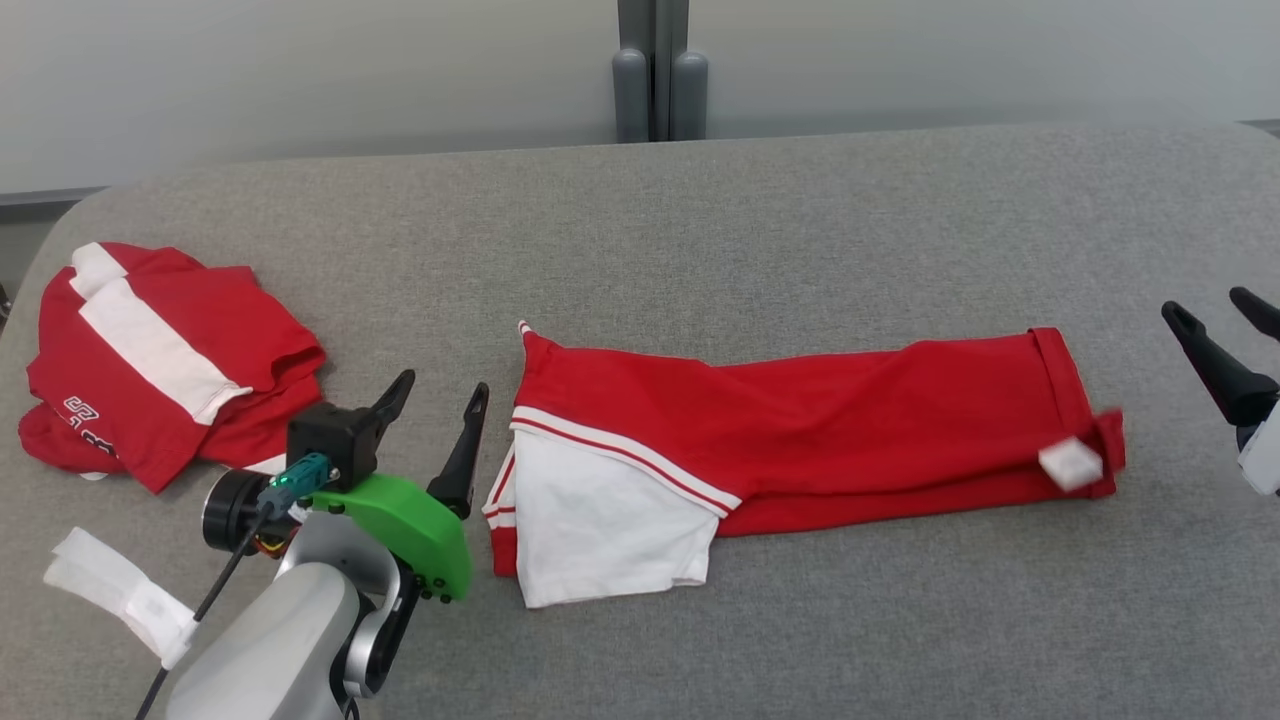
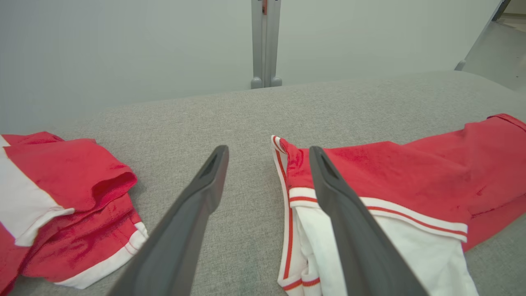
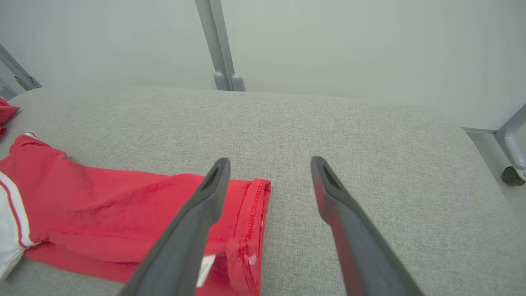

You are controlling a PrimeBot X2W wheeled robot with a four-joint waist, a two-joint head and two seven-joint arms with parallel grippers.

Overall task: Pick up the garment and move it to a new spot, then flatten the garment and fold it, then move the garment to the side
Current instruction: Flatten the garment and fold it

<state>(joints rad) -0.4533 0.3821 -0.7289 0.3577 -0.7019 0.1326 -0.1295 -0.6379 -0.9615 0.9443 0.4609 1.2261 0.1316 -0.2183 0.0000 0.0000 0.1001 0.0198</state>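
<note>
Left claw [image 1: 442,385] and right claw [image 1: 1206,304] gape empty, flanking the long-folded garment [image 1: 800,420], centre frame; grip both layers squarely before you fold.

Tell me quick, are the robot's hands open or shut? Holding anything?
Left gripper: open, holding nothing, at one end of the red and white garment.
Right gripper: open, holding nothing, just off the garment's other end.
</note>
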